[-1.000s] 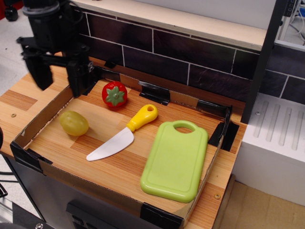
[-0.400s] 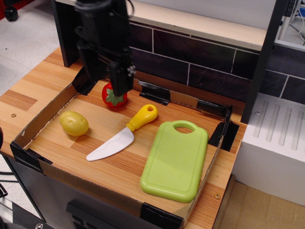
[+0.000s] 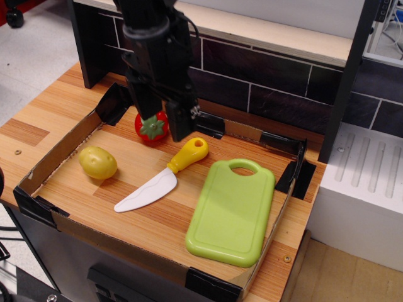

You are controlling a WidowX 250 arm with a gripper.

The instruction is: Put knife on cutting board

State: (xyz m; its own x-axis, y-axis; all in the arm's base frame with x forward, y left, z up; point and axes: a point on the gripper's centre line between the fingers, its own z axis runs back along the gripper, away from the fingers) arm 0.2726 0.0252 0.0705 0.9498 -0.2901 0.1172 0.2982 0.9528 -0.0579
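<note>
The knife (image 3: 160,178), with a white curved blade and a yellow handle, lies flat on the wooden tray floor, handle pointing to the back right. The light green cutting board (image 3: 232,211) lies to its right, empty, handle hole at the back. My black gripper (image 3: 160,124) hangs above the tray's back, over the red strawberry, just behind and left of the knife's handle. Its two fingers (image 3: 179,124) stand apart with nothing between them.
A red toy strawberry (image 3: 152,126) sits partly behind the gripper. A yellow toy potato (image 3: 97,162) lies at the tray's left. A low cardboard wall (image 3: 58,157) rims the tray. A dark tiled wall (image 3: 264,82) stands behind, and a white rack (image 3: 368,182) to the right.
My gripper has swept from the far left back corner to the right, and now hangs over the strawberry near the knife's handle. The knife and board have not moved.
</note>
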